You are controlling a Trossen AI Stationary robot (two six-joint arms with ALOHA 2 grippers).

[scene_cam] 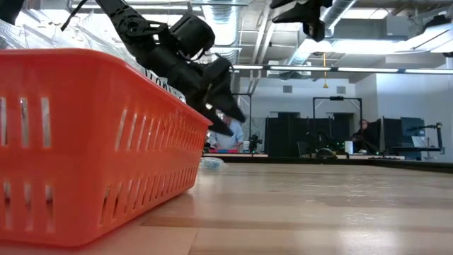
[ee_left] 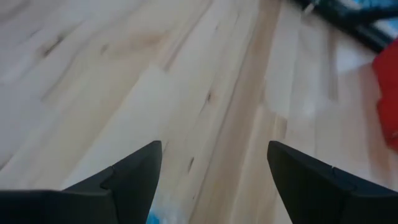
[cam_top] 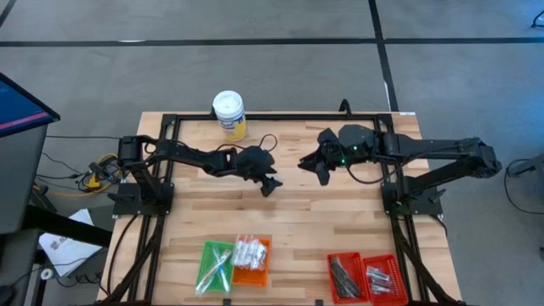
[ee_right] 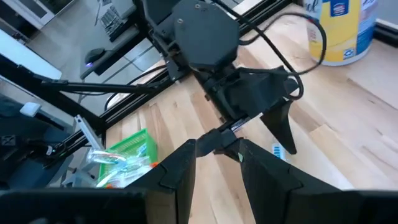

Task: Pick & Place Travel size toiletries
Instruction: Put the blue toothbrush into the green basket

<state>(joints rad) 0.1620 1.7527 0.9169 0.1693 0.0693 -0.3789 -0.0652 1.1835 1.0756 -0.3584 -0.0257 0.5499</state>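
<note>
High view: left gripper [cam_top: 269, 186] mid-table, jaws spread — bare wood around; right gripper [cam_top: 316, 166] jaws' state unclear.

Table [cam_top: 297, 217]: pale wood planks, smooth, satin sheen. Orange basket [scene_cam: 85, 142]: glossy slotted plastic. Gripper fingers [ee_left: 134, 171]: matt black plastic. Tub [cam_top: 229, 116]: white plastic lid, yellow paper label. Frame [cam_top: 170, 127]: black metal.

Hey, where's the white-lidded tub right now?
In the high view the tub stands at the table's far edge, left of centre, just behind the left gripper.
</note>
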